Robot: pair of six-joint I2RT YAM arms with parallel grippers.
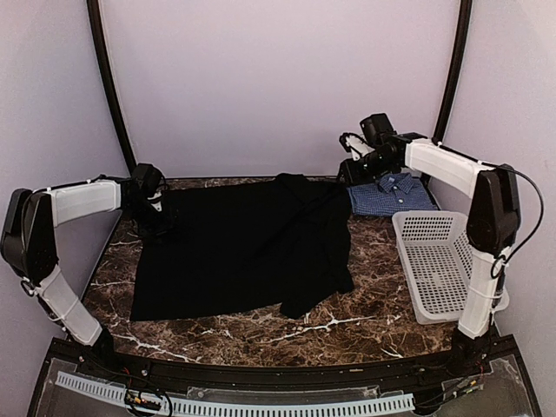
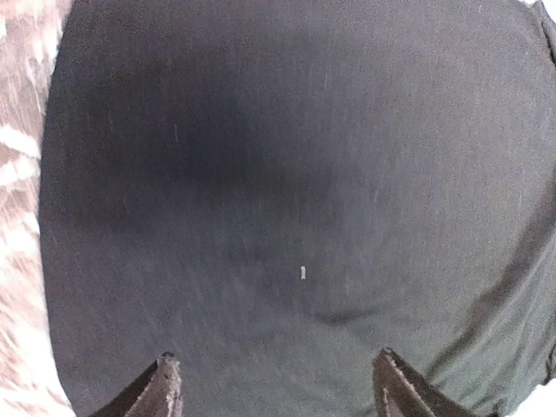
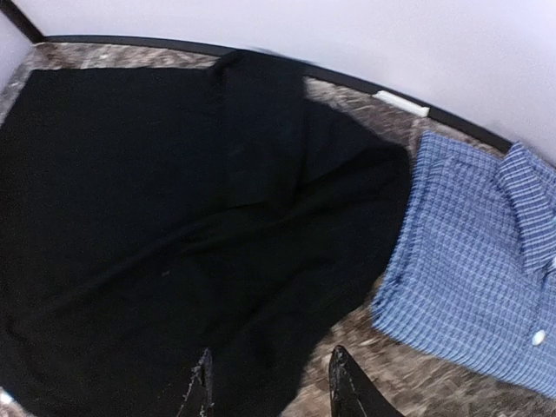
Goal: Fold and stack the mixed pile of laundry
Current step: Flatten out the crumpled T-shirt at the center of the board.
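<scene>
The black garment (image 1: 234, 243) lay spread across the middle of the counter (image 1: 365, 313), broader left to right, with the left claw (image 2: 276, 382) parted over its far-left corner and the right claw (image 3: 271, 382) parted above its far-right edge, just left of the folded check shirt (image 1: 391, 195).

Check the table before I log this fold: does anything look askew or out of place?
The black garment is not flat: its right side is creased in diagonal folds, with a flap jutting past the near hem. Its edge reaches the folded checked shirt.
</scene>
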